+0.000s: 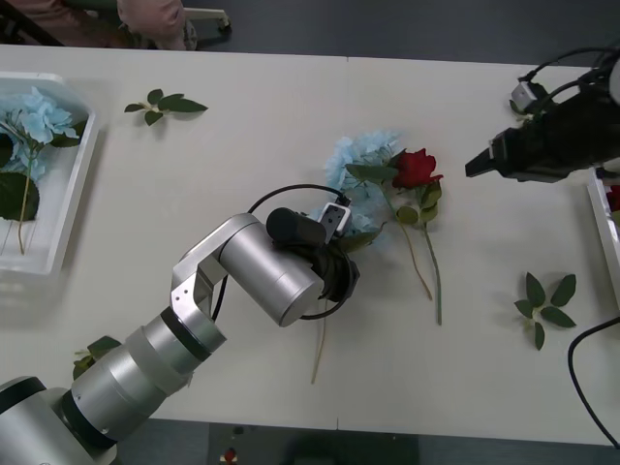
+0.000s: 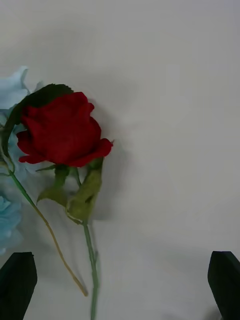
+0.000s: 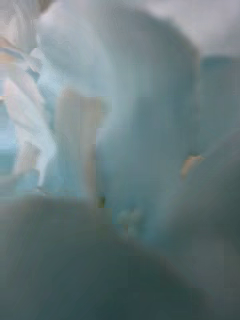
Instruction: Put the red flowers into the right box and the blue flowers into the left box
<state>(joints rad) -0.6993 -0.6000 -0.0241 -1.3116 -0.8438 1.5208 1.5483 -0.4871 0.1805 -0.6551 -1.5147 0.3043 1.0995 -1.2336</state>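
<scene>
A red flower (image 1: 417,167) lies mid-table, its head resting against a blue flower (image 1: 360,160). In the right wrist view the rose head (image 2: 62,129) lies ahead of my right gripper (image 2: 120,270), which is open, with pale blue petals (image 2: 11,92) beside the rose. That right gripper (image 1: 481,162) hovers to the right of the rose. My left gripper (image 1: 341,260) is down at the blue flower's near side, hidden under its own wrist; blue petals (image 3: 120,125) press close to its camera. The left box (image 1: 76,194) holds blue flowers (image 1: 34,121). The right box (image 1: 601,232) shows its edge.
Loose green leaf sprigs lie at the back left (image 1: 165,105), at the right front (image 1: 544,305) and under my left arm (image 1: 92,351). Two stems (image 1: 426,271) trail toward the front edge from the flower pair.
</scene>
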